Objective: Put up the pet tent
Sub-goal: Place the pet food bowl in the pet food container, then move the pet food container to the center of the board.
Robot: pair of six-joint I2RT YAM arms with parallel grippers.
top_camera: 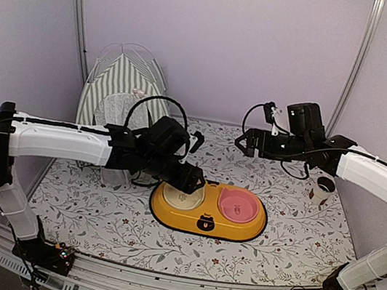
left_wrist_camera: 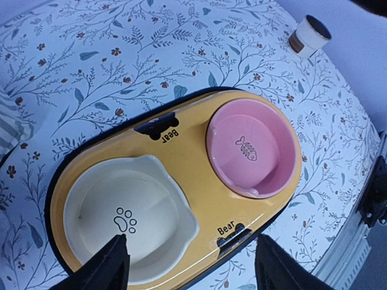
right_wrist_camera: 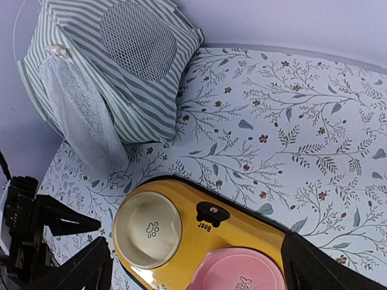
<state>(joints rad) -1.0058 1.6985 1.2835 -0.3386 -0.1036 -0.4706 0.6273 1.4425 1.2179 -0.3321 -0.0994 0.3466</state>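
Pet tent: the green-and-white striped pet tent (top_camera: pixel 123 90) is seen standing at the far left corner of the table (top_camera: pixel 285 266), close against the back wall.
Tent details: thin white poles (top_camera: pixel 136 51) are arched over its top; a white mesh flap (right_wrist_camera: pixel 84 115) is hung down its front, and a round grey mesh window (right_wrist_camera: pixel 138 39) is shown on its side in the right wrist view.
Left fingers: the left fingers (top_camera: pixel 195 181) are spread apart and nothing is held between them. They are poised over the near edge of a yellow feeder (top_camera: pixel 208 217), just above its cream bowl (top_camera: pixel 184 196).
Tent relative to left fingers: the tent is placed well apart from them, behind and to the left; part of its lower front is hidden by the left arm in the top view.
Right fingers: the right fingers (top_camera: pixel 242 141) are released wide and nothing is gripped. They are held in the air over the far middle of the table, pointed left.
Tent relative to right fingers: the tent is well apart, off to the left at about the same depth; no part of it is touched.
Feeder: it is laid on the flowered cloth (top_camera: pixel 95 207) between the two arms, with a pink bowl (top_camera: pixel 239 205) in its right half.
Cup: a small white cup (top_camera: pixel 323 189) is set upright near the right edge, under the right arm.
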